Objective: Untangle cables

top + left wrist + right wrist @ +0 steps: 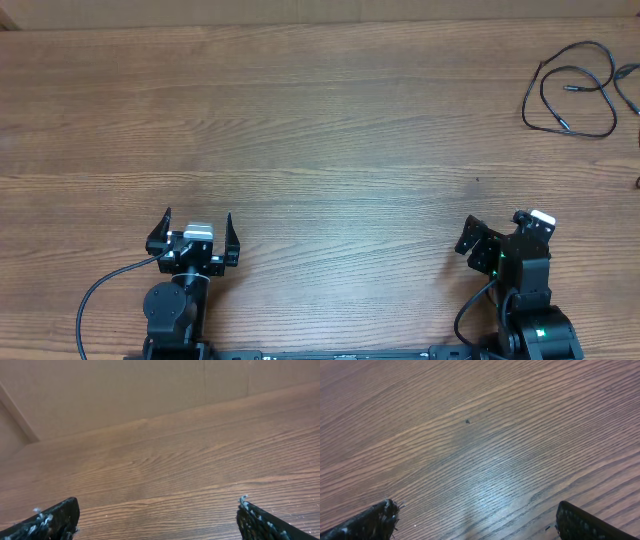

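Resting near, left gripper [197, 228] and right gripper [496, 230] gape empty; the cables [580, 88] lie looped at far right.

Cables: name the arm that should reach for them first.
Right. The cables lie far right, ahead of the right gripper; the left gripper sits across the table. Both open, empty.

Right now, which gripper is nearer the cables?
The right gripper: the cables lie far right, on its side; the left gripper sits far left.

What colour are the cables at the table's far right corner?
The cables are black; the overhead view shows them best.
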